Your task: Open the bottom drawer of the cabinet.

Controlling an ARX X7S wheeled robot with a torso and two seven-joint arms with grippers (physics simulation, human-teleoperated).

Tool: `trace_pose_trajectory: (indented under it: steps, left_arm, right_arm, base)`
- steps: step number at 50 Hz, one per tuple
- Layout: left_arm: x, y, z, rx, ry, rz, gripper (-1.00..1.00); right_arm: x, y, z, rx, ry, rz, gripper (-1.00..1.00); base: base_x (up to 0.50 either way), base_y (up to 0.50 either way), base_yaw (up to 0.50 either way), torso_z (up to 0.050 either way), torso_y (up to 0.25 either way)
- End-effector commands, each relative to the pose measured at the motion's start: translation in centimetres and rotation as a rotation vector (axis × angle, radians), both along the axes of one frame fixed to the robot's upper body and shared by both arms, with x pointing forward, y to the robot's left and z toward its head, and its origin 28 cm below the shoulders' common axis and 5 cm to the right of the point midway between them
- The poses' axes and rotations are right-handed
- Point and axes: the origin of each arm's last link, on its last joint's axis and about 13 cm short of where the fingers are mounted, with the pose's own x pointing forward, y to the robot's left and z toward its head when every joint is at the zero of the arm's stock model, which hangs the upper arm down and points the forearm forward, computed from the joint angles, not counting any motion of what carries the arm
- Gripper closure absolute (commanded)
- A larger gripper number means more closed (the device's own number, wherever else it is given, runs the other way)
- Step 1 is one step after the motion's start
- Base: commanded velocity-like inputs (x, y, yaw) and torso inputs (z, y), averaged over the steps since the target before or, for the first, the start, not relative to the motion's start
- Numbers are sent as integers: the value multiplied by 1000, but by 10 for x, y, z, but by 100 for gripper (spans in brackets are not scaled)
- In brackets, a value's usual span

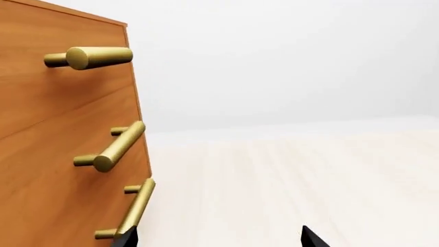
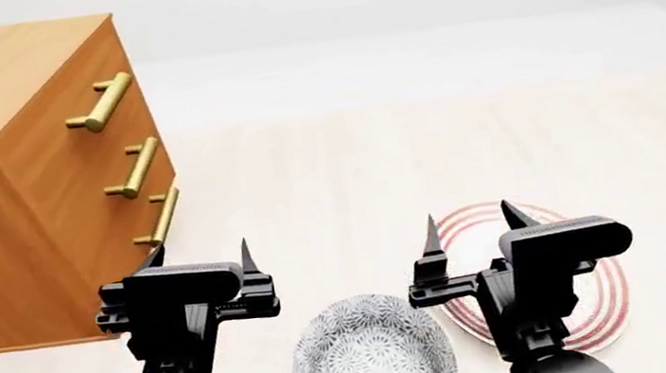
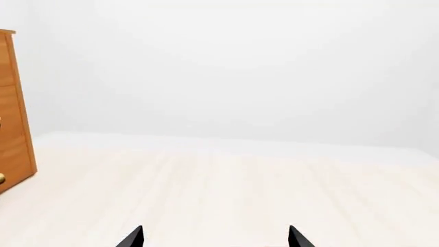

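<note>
Cabinet [image 2: 39,175]: boxy orange-brown wooden chest, standing on the pale wood-grain tabletop [image 2: 431,155] at the head view's left, its front face turned toward the table's middle. Three stacked drawers, all flush with the front, each with a brass bar handle.

Bottom drawer [image 2: 144,257]: lowest of the three, closed. Its brass bar handle [image 2: 161,218] sits just beyond the left gripper. In the left wrist view the same handle [image 1: 133,211] runs down to one black fingertip [image 1: 127,237], which appears to be right beside it; contact cannot be confirmed at the frame edge.

Left gripper [image 2: 202,257]: black, two pointed fingers spread wide, nothing between them, near the cabinet's lower front corner.

Right gripper [image 2: 474,225]: black, fingers likewise spread wide and empty, held over the near part of the table, well apart from the cabinet. In its wrist view only the two tips show [image 3: 214,237], with bare tabletop and a sliver of the cabinet's edge [image 3: 15,113] beyond.

Bowl [image 2: 373,353]: round, grey-white speckled pattern, on the table between the two arms.

Plate [image 2: 596,307]: flat, white with red concentric rings, partly under the right gripper, just beside the bowl.
</note>
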Motion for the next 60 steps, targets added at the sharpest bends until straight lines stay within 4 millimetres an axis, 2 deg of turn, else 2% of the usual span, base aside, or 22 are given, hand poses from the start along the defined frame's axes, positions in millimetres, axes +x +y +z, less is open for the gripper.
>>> trace_pose_trajectory:
  steps: [1, 5, 20, 23, 27, 28, 32, 43, 44, 52, 60]
  left_arm:
    - [0, 0, -2, 3, 3, 2, -100]
    - [1, 1, -1, 3, 1, 3, -100]
    - [2, 0, 0, 6, -2, -1, -100]
    - [4, 1, -1, 49, 39, -3, -100]
    - [15, 2, 7, 205, 73, -20, -100]
    - [22, 3, 14, 255, 52, -20, -100]
    - [39, 3, 22, 352, 34, -29, -100]
    - [66, 5, 28, 517, 73, -23, -100]
    - [72, 7, 28, 577, 72, -9, -100]
    - [101, 16, 14, 740, 131, 48, -100]
    - [115, 23, -6, 916, 160, 93, -100]
  right_arm:
    - [0, 0, -2, -3, -2, -2, -100]
    - [1, 0, -1, 15, 2, 2, -100]
    - [1, 1, 0, 13, 4, 15, -100]
    - [1, 1, -1, 17, 10, 17, -100]
    - [1, 0, -1, 16, 10, 18, -100]
    - [1, 0, -1, 17, 11, 19, -100]
    - [1, 0, -2, 20, 10, 17, -100]
    - [0, -1, -3, 16, 8, 15, -100]
    - [0, 0, -3, 17, 7, 17, -100]
    - [-1, 0, -4, 17, 9, 16, -100]
    - [-1, 0, -5, 18, 10, 16, -100]
  base:
    - [500, 0, 0, 0, 0]
    - [500, 0, 0, 0, 0]
    - [0, 0, 0, 0, 0]
    - [0, 0, 0, 0, 0]
    - [0, 0, 0, 0, 0]
    - [0, 0, 0, 0, 0]
    - [0, 0, 0, 0, 0]
    - [0, 0, 0, 0, 0]
    - [0, 0, 0, 0, 0]
    - [0, 0, 0, 0, 0]
    - [0, 0, 0, 0, 0]
